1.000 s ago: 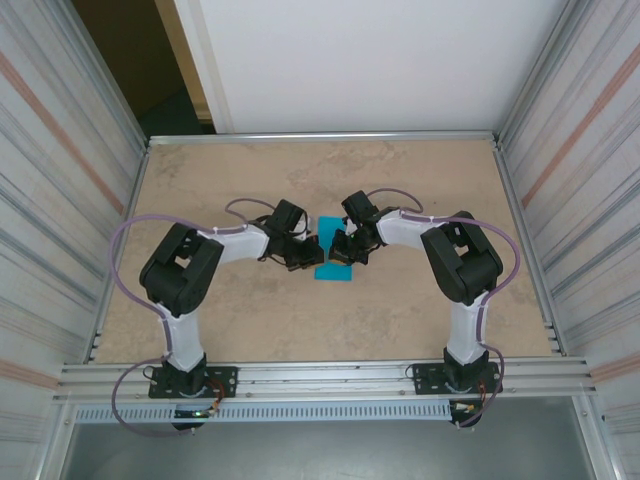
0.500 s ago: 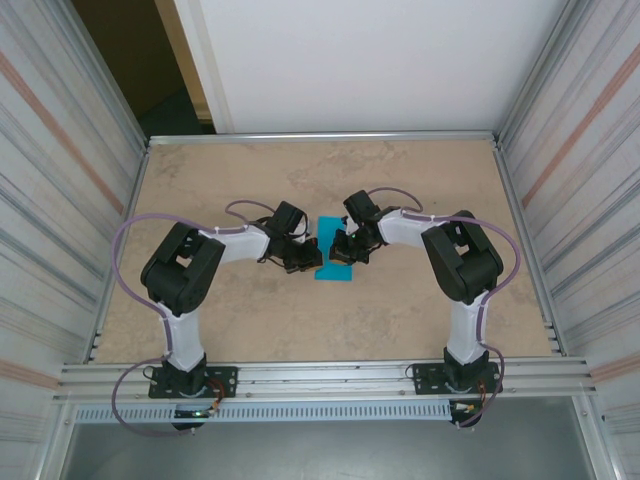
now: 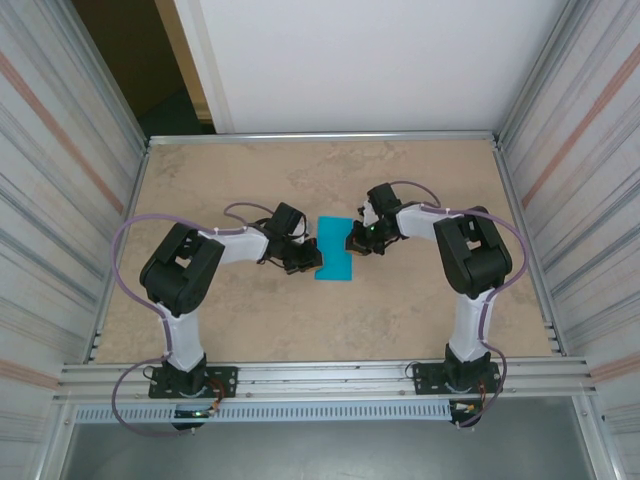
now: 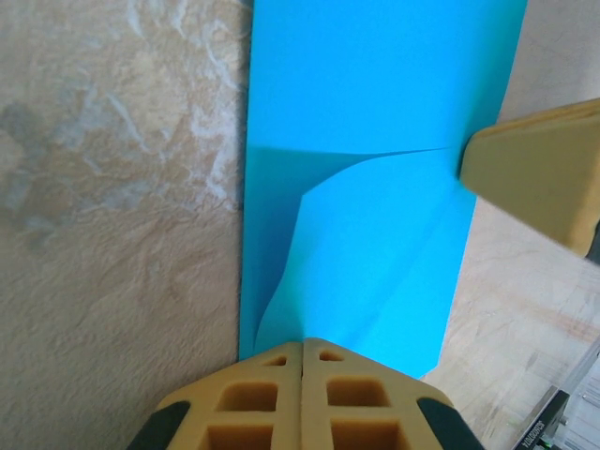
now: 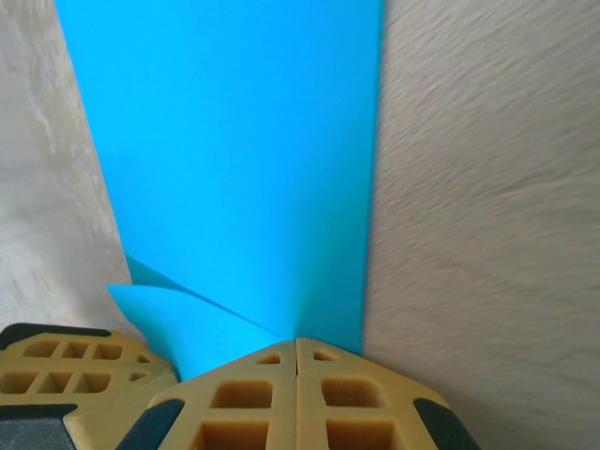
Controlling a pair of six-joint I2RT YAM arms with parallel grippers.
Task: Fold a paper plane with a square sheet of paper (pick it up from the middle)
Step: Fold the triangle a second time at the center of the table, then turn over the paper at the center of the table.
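A beige marbled table [image 3: 240, 320] sits between ribbed metal side walls, with a white wall behind. From above, the sheet of paper [image 3: 335, 250], folded to a narrow upright rectangle, lies flat near the table's middle. The left gripper [image 3: 314, 262] meets its left edge and the right gripper [image 3: 351, 244] its right edge.

In the left wrist view, the sheet of paper [image 4: 375, 141] shows a folded flap across its lower half. The left gripper [image 4: 302, 349] has its jaws pressed together, tips at the paper's near edge. One of the right gripper's fingers [image 4: 539, 173] touches the far edge.

In the right wrist view, the right gripper [image 5: 297, 345] is likewise closed, tips at the paper's [image 5: 244, 150] near corner. Whether either pinches paper cannot be told.
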